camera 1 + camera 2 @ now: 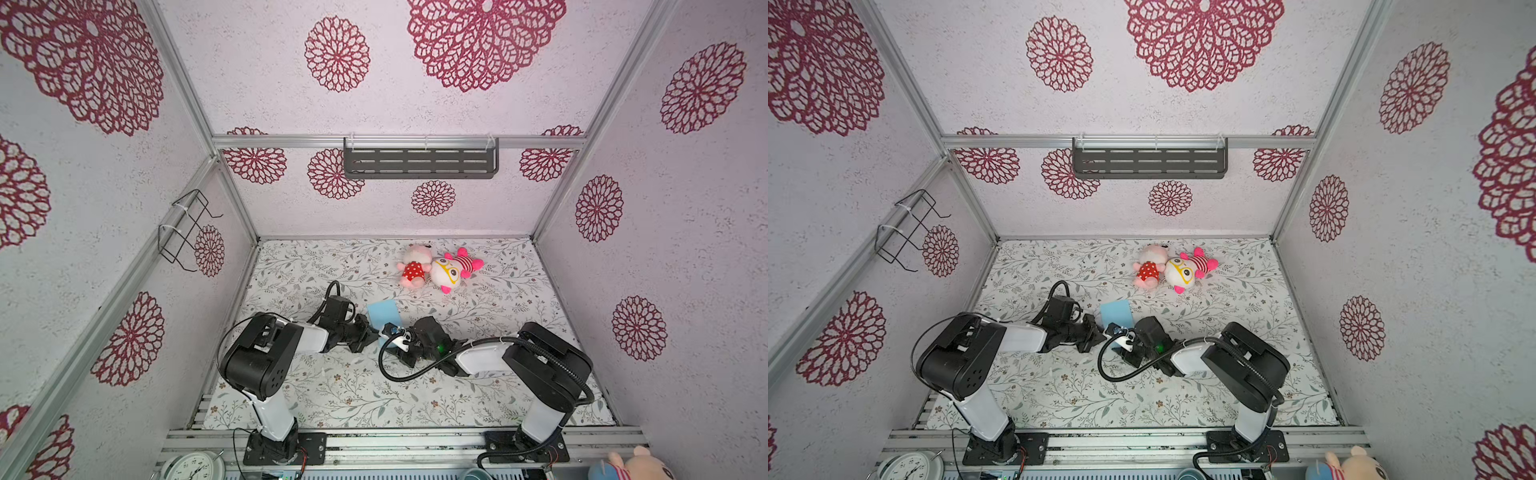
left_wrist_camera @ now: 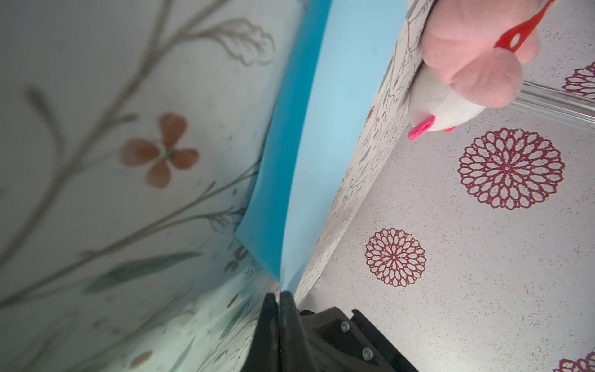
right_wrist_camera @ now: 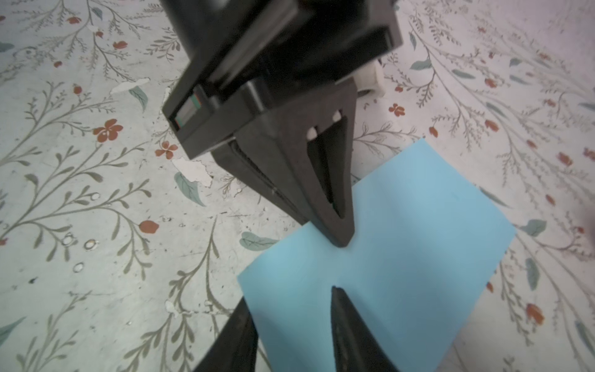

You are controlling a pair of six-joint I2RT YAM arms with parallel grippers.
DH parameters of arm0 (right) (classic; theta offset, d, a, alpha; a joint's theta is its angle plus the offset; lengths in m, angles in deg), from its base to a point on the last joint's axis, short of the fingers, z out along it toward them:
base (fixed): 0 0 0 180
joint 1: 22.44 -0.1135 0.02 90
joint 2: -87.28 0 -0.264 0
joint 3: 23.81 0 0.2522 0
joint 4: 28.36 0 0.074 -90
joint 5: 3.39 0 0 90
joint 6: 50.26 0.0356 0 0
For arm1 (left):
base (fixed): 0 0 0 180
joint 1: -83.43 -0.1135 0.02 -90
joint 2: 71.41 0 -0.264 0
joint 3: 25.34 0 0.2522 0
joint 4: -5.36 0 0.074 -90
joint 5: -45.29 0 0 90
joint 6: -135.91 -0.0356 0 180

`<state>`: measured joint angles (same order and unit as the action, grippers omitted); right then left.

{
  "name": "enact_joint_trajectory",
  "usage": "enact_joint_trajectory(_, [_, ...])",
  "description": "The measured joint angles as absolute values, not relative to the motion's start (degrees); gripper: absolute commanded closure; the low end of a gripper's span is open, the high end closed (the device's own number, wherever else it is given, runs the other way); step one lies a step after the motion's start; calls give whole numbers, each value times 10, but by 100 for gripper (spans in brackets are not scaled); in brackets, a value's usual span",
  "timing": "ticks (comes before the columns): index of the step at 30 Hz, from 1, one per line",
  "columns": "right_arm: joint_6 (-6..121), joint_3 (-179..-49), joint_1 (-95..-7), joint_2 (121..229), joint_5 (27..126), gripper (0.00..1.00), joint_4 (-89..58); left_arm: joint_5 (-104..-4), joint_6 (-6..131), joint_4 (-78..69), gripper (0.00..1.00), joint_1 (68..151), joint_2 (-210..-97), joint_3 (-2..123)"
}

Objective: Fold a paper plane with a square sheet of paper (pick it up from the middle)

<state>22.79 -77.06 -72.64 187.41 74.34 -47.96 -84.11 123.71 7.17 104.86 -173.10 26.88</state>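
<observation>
paper: a thin, plain light-blue sheet of paper lies on the floral-printed table, about its middle and a little toward the left edge. In both top views its near edge is hidden under the 2 grippers.
paper surface: in the left wrist view a straight line runs along the sheet of paper to the fingertips, with darker blue on 1 side and paler blue on the other. Whether that is a fold or a shadow cannot be told.
left arm: the left arm is based at the near edge toward the left corner. Its elbow is bent, and the white forearm reaches low toward the table's middle with the wrist laid nearly level.
left gripper: the black fingers of the left gripper are pressed together, with the tips on the sheet of paper just inside its edge. Whether they pinch a layer or only press on it cannot be told.
right arm: the right arm is based at the near edge toward the right corner. Its forearm reaches toward the middle and the wrist tips down at the paper.
right gripper: the fingers of the right gripper stand apart. 1 is over the sheet of paper and 1 is over bare table just past its edge, so a corner of the sheet lies between them. Whether either finger touches it cannot be told.
tips: the 2 grippers face each other from opposite sides, close together at the paper's near edge.
others: a pink plush toy in a red dotted dress touches a white-faced plush toy with yellow glasses. Both lie near the far edge, right of the middle, well apart from the paper.
</observation>
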Motion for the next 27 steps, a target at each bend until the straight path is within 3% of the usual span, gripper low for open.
enact_joint_trajectory(4, [230,-775,-726,1874,737,90,-480,-842,1230,62,74,1039,-1725,268])
enact_joint_trajectory(8, [240,-775,-726,1874,720,92,-476,-843,1204,26,61,994,-1687,264])
enact_joint_trajectory(11, [264,-774,-726,1874,700,92,-477,-825,1159,-42,58,962,-1641,280])
enact_joint_trajectory(18, [354,-751,-724,1872,635,92,-505,-797,1074,-130,60,966,-1616,360])
enact_joint_trajectory(27, [467,-721,-722,1872,572,91,-585,-769,1007,-207,74,1031,-1745,458])
